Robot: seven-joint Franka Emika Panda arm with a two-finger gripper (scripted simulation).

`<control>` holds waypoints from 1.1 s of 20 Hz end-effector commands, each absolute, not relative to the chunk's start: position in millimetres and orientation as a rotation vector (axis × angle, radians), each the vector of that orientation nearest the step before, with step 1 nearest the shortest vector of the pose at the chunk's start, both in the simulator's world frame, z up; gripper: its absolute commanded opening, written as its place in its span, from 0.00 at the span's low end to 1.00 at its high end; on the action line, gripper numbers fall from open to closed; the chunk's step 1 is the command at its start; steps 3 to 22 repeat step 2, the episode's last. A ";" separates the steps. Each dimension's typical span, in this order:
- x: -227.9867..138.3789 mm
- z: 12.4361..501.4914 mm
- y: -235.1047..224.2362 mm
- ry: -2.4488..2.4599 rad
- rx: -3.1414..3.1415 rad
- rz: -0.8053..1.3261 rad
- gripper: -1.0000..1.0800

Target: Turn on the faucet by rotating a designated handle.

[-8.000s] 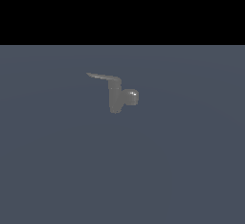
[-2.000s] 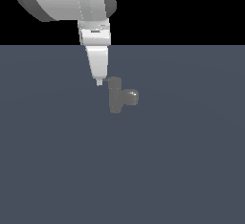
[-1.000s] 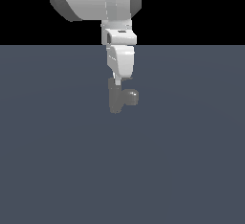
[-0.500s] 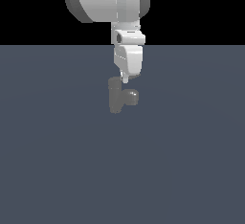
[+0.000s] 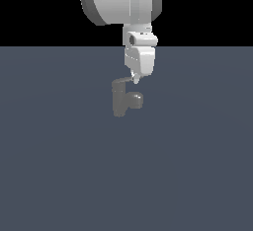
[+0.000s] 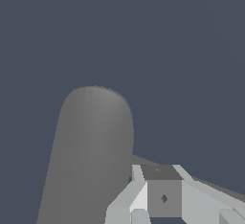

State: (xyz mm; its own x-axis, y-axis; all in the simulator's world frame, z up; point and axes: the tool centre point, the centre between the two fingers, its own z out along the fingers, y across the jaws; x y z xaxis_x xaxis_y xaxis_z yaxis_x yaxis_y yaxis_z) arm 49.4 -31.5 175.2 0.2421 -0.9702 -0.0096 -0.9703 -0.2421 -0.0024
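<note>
The faucet stands on a flat blue-grey floor, just below the gripper and slightly toward the exterior view's left of it. Its body is an upright dull-grey cylinder; a short rounded stub juts out from the body's middle, lying directly under the gripper tips.

The handle shows in the exterior view only as a short grey sliver running from the top of the body across to the gripper tip, where the two appear to meet. Most of its length cannot be made out there. In the wrist view a thin grey strip runs out from the side of the cylinder and passes behind the gripper's fingers, so the handle lies right at the fingers; whether they touch it or merely sit beside it is not clear.

The gripper points straight down, hanging from the large white arm. Seen edge-on in the exterior view, its fingers overlap into a single narrow tip, and the wrist view shows only part of them, so how far apart the jaws stand cannot be told.
</note>
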 end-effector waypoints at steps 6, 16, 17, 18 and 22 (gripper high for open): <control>53.9 173.0 -61.0 1.978 -2.440 0.000 0.00; 53.9 173.0 -61.0 1.978 -2.440 0.000 0.00; 53.9 173.0 -61.0 1.978 -2.440 0.000 0.00; 53.9 173.0 -61.0 1.978 -2.440 0.000 0.00; 53.9 173.0 -61.0 1.978 -2.440 0.000 0.00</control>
